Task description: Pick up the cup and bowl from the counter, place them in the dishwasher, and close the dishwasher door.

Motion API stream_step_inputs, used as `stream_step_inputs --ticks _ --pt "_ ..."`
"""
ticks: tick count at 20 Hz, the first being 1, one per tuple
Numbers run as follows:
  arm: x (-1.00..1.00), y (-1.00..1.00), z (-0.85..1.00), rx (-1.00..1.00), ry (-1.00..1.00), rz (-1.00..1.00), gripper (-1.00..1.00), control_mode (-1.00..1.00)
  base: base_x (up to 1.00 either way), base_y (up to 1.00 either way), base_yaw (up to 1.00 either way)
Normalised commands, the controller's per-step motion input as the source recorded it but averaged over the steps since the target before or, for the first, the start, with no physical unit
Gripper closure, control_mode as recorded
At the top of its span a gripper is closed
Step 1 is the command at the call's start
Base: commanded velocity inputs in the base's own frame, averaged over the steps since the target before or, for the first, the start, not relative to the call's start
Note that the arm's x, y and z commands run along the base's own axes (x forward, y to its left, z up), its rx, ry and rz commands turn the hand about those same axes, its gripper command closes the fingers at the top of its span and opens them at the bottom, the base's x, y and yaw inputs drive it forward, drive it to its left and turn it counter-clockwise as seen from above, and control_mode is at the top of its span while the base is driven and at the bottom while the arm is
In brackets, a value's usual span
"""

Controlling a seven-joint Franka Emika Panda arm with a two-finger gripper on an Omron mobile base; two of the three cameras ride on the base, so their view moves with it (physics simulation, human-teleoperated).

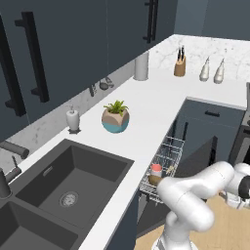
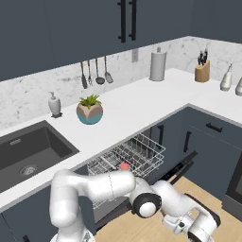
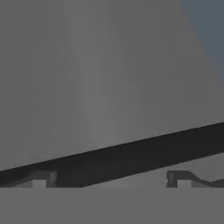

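The salmon-red cup (image 1: 156, 169) (image 2: 124, 166) stands in the dishwasher's pulled-out wire rack (image 1: 168, 156) (image 2: 137, 153), with the brown bowl (image 1: 155, 180) right beside it. The dishwasher door (image 1: 202, 158) (image 2: 182, 165) hangs open, tilted, below the white counter (image 1: 151, 107). My arm reaches low past the rack to the door's outer side. In the hand view my gripper (image 3: 111, 180) is open with nothing between its fingertips (image 3: 39, 178). It faces a flat grey panel at close range, and a dark bar crosses that panel.
On the counter stand a pink-and-teal plant pot (image 1: 115, 118), a white soap dispenser (image 1: 72, 119), a paper towel roll (image 1: 141, 66), a knife block (image 1: 179, 66) and two bottles (image 1: 211, 71). The dark double sink (image 1: 63, 190) lies at left. Wooden floor (image 2: 222, 222) lies below the door.
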Motion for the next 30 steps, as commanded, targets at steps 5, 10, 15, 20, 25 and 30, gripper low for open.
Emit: stream_step_inputs --ticks 5,10,15,20,25,30 --pt "0.75 0.42 -0.05 0.03 -0.06 0.0 -1.0 -1.0 0.0 0.0 0.0" --pt "0.77 0.52 0.0 0.0 -0.05 0.0 -1.0 -1.0 0.0 0.0 0.0" --pt "0.63 0.67 0.05 0.0 -0.07 0.0 -1.0 -1.0 0.0 0.0 0.0" --pt "0.6 0.94 0.38 0.0 -0.11 0.0 -1.0 -1.0 0.0 0.0 0.0" --pt "0.77 1.0 0.45 0.0 -0.1 0.0 -1.0 -1.0 0.0 0.0 0.0" --pt "0.94 1.0 0.33 0.0 -0.04 -0.03 -1.0 -1.0 0.0 0.0 0.0"
